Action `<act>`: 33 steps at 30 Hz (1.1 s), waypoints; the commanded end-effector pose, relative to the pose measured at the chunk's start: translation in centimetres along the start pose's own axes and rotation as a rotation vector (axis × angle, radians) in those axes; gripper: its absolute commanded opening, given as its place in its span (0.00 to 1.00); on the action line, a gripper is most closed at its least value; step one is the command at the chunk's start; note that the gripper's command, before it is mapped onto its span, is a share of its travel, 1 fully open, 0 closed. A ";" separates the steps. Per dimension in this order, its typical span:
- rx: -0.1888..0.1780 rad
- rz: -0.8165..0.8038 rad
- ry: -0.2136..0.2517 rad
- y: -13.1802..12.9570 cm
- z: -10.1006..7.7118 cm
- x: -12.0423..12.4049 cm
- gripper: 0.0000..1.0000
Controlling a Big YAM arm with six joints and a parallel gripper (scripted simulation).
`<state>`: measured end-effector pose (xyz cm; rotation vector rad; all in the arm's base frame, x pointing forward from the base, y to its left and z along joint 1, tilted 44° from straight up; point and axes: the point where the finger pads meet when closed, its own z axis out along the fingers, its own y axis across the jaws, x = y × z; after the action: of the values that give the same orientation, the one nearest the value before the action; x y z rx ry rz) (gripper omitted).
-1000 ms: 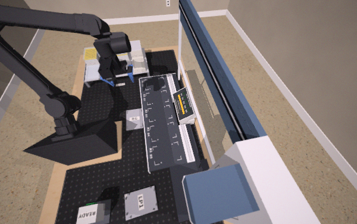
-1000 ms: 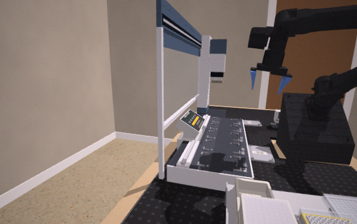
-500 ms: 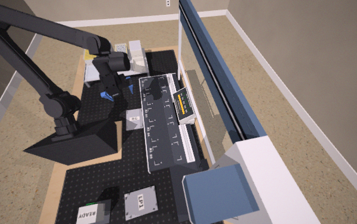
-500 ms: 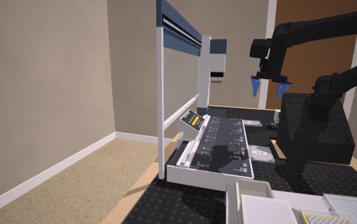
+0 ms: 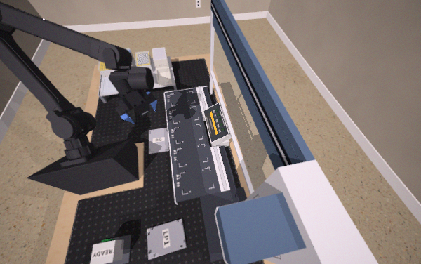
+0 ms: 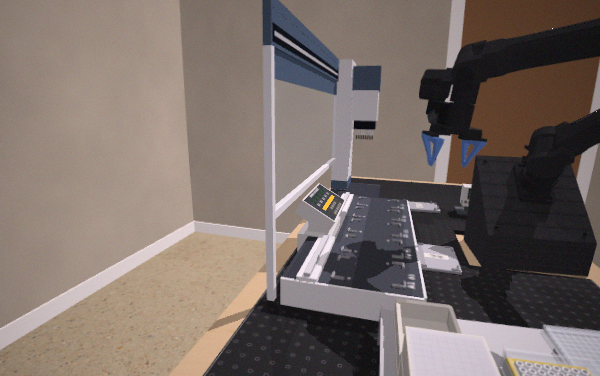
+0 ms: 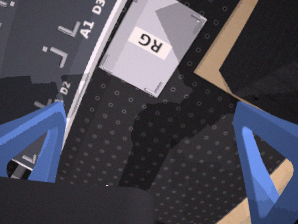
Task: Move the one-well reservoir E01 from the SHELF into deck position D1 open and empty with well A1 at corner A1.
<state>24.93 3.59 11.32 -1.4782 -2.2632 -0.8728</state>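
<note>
Tool (image 5: 138,111) fully spread, nothing between its blue fingers (image 6: 432,147), hanging high over the black counter (image 5: 116,214) between shelf (image 5: 104,92) and RG nest (image 5: 158,140). Reservoir E01 (image 6: 425,316) apparently sits on the shelf, at 11 o'clock in the top view; label unreadable. Deck (image 5: 192,147) brackets all vacant. Height likely chosen for clearance.

— Is it bright?
— Yes, hard and uneven, with no glare. The arm (image 5: 70,42) throws a dark shadow on the tabletop (image 5: 116,210).
— Is it sharp?
— A bit blocky. Up close, the blue pincer (image 7: 153,163) looks fuzzy.
</note>
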 end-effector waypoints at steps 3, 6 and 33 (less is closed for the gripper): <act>-0.034 -0.157 -0.021 1.8 -1.9 -0.8 1.00; -0.034 -0.216 -0.013 1.8 -1.8 -0.9 1.00; -0.033 -0.672 0.041 1.8 -1.8 -1.0 1.00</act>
<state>24.93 3.56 11.34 -0.7646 -2.6687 -1.0588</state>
